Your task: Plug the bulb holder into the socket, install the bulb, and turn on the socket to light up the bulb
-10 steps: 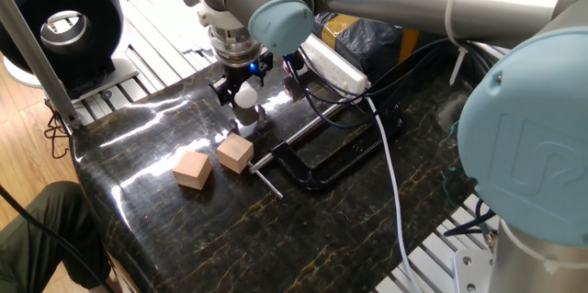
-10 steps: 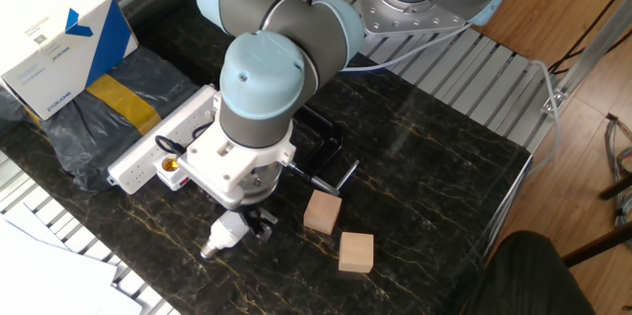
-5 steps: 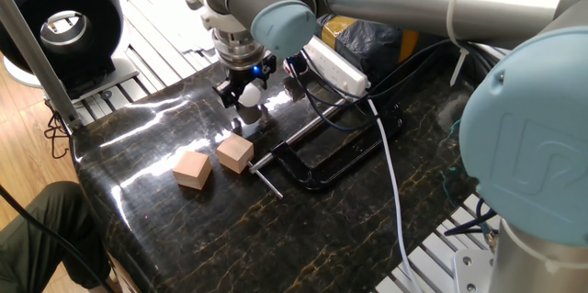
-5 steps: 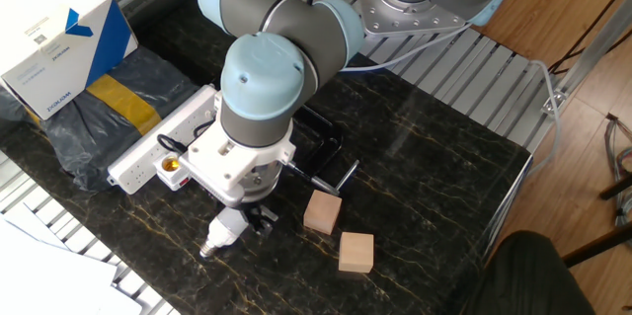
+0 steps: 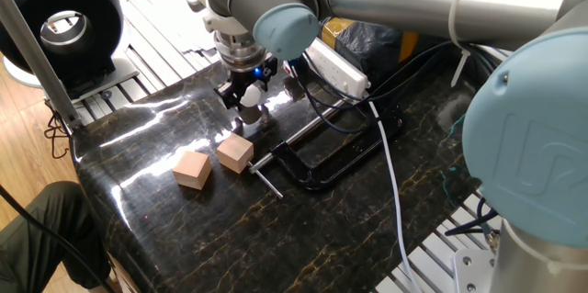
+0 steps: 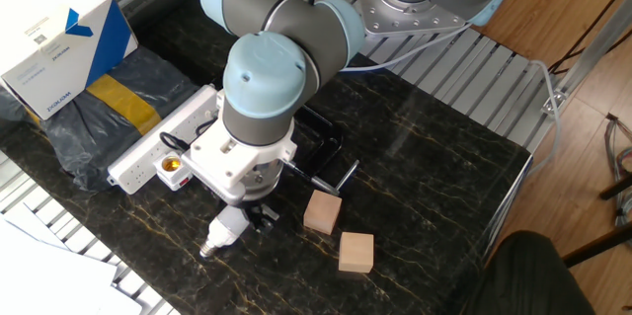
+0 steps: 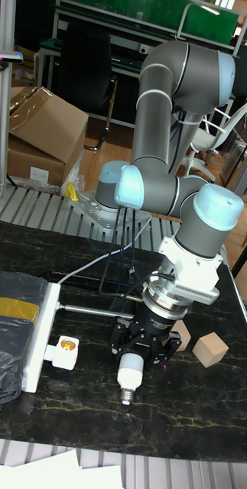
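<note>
A: Where's the bulb (image 7: 130,377)?

B: Centre-low in the tall fixed view, clamped in the pincer (image 7: 143,341), above the dark table (image 7: 215,412). Long axis near vertical, screw cap pointing down (globe end hidden up between the fingers).

A: And the bulb holder (image 7: 66,351)?

B: Left of it, plugged into the side of the socket (image 7: 37,338), brass opening facing up. The socket's long axis runs up-down along the left of the frame.

A: Anything else?

B: Two wooden cubes (image 7: 209,351) right of the pincer.
</note>
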